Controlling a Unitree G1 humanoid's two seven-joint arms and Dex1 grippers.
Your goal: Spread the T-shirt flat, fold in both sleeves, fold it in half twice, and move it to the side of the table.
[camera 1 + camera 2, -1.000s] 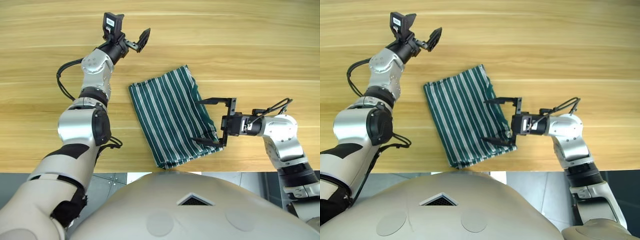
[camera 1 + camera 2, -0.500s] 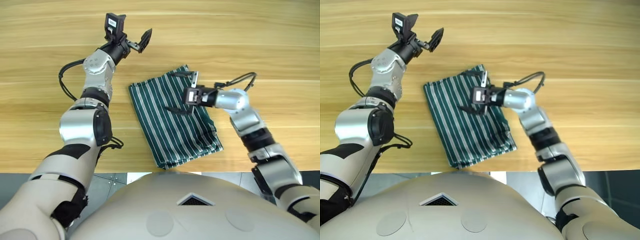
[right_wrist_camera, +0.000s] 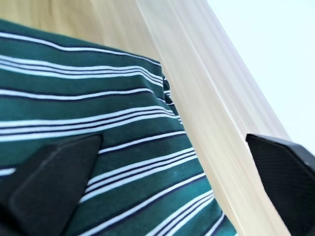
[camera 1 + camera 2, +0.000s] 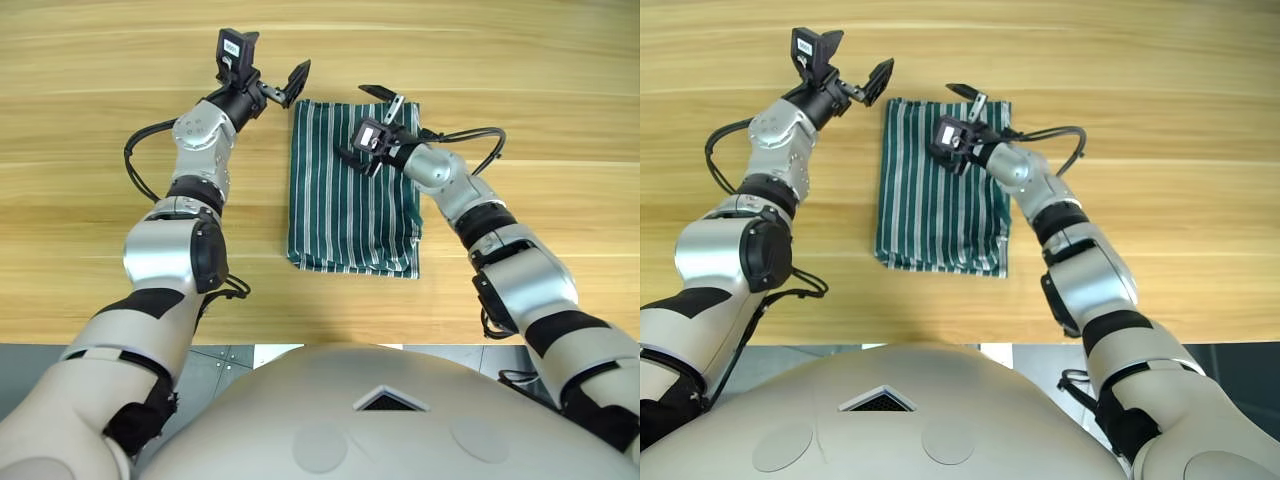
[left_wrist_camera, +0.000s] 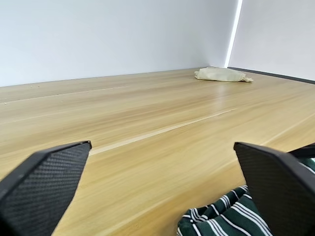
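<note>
Lying folded beneath the spread-fingered right gripper (image 4: 355,125), the green white-striped fabric T-shirt (image 4: 350,210) sits just beside the equally spread left gripper (image 5: 162,144).

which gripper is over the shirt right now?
The right gripper, open over the far end of the folded striped shirt. The left gripper, also open, is over bare table off the shirt's far left corner.

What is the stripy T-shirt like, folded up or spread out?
Folded: the T-shirt is a compact rectangle, no sleeves showing, layers stacked at its near edge.
</note>
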